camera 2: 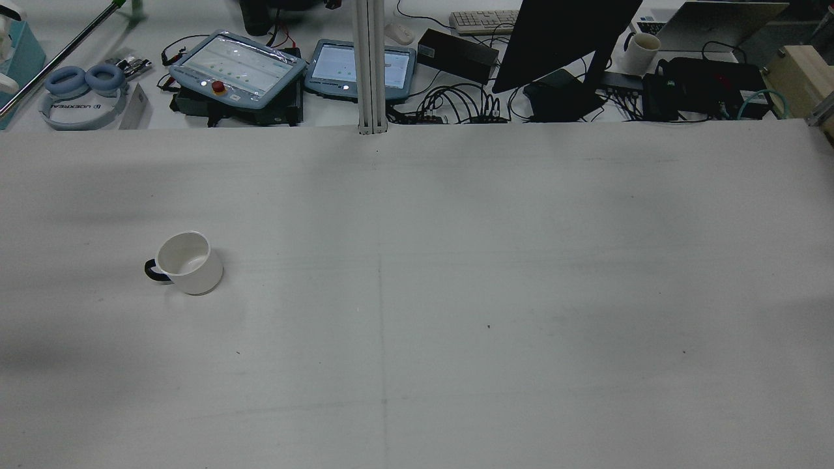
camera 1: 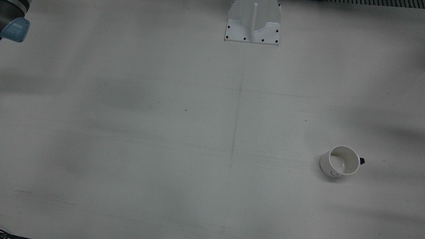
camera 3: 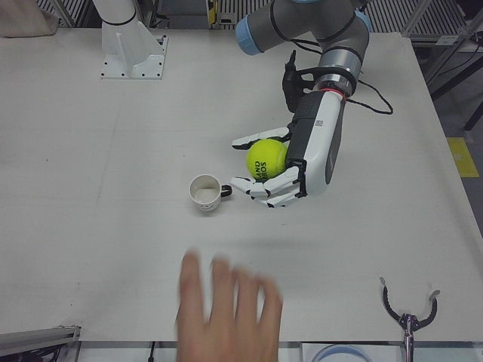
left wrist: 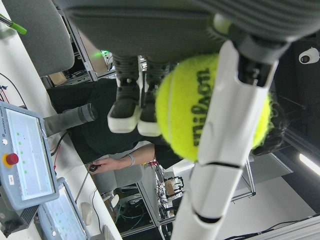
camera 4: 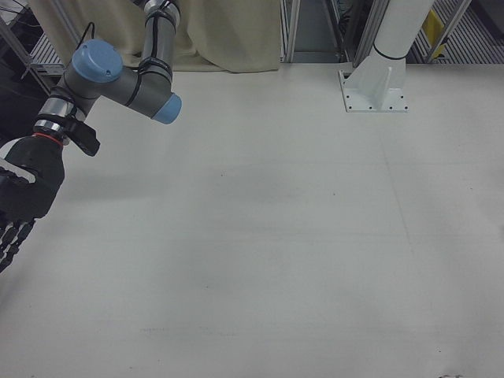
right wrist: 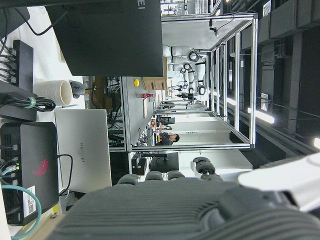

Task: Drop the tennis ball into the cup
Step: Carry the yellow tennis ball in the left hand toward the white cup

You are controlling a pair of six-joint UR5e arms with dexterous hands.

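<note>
Cup [camera 3: 204, 192] upright, mouth up, handle toward my left hand [camera 3: 290, 162], which clamps the ball [camera 3: 266, 160]; right hand [camera 4: 22, 197] state unclear.

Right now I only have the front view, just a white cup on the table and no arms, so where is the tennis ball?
Observer: The left hand holds the tennis ball, above the table and beside the cup, not over it.
Operator: Which side of the cup is the ball on?
Observer: In the left-front view the ball is to the right of the cup, on the side its dark handle points toward.
Operator: And the right hand?
Observer: The right hand hangs at the left edge of the right-front view, away from the cup and holding nothing, its fingers extended.
Operator: Anything else near the table?
Observer: A person's hand, blurred, reaches over the near table edge in front of the cup.
</note>
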